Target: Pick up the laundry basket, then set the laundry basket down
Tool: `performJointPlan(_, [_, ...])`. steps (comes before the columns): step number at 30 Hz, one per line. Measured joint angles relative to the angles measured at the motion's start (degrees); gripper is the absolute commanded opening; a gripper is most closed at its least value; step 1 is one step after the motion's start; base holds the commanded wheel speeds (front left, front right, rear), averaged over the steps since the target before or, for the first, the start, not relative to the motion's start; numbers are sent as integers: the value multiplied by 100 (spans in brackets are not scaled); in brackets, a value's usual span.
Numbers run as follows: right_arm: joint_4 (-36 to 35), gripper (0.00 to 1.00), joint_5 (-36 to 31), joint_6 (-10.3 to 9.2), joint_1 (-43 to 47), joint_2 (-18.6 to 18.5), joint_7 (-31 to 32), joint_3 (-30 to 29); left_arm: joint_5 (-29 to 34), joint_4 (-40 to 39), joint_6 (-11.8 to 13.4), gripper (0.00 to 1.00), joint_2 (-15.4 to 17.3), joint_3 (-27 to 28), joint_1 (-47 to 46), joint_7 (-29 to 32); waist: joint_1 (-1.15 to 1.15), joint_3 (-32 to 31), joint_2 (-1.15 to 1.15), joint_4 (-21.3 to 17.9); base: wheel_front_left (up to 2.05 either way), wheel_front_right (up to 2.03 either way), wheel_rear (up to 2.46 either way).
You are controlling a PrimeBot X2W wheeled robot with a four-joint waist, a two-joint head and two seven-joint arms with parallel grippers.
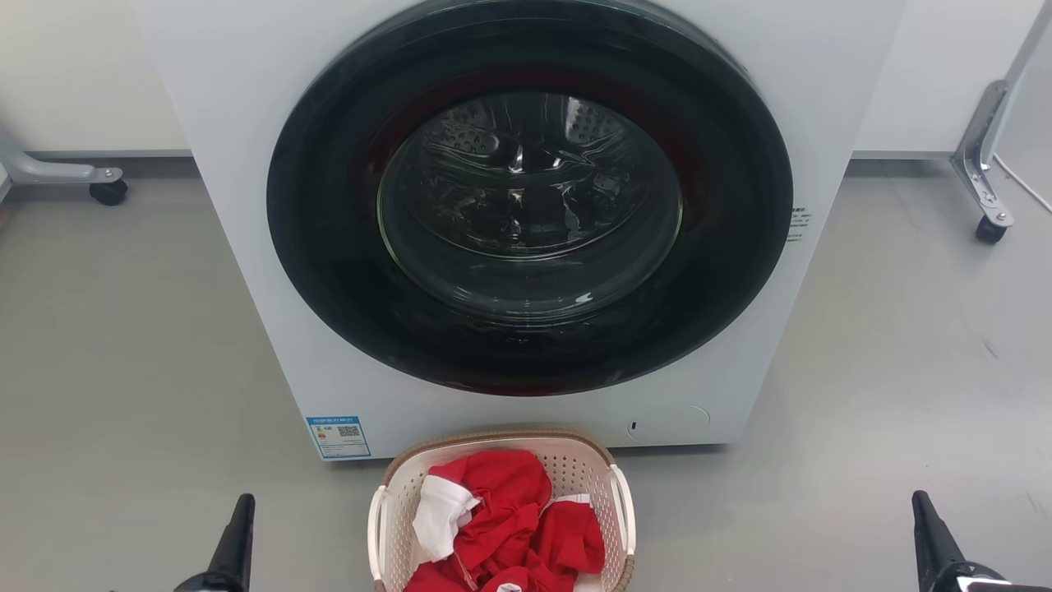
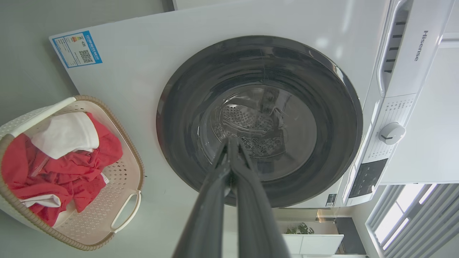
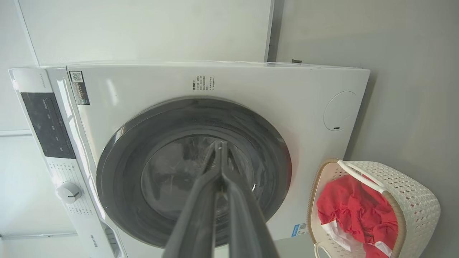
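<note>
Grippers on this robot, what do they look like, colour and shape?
The left gripper and right gripper match: each has two long, smooth, dark grey-black fingers tapering to narrow tips. A pale patch shows at the right one's base.

Perforated plastic laundry basket (image 1: pixel 575 473), glossy door (image 1: pixel 530 197)

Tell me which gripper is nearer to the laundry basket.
Left. The left gripper is off the left side of the laundry basket, apart from it; the right gripper is much farther out off its right side. Neither touches it.
</note>
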Motion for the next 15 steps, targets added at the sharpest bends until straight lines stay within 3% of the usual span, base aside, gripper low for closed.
performJointPlan(15, [27,0,182,30,-83,11,47,-62,-204,21,-46,0,-19,38,-82,49,0,1,0,-2,0,0,0])
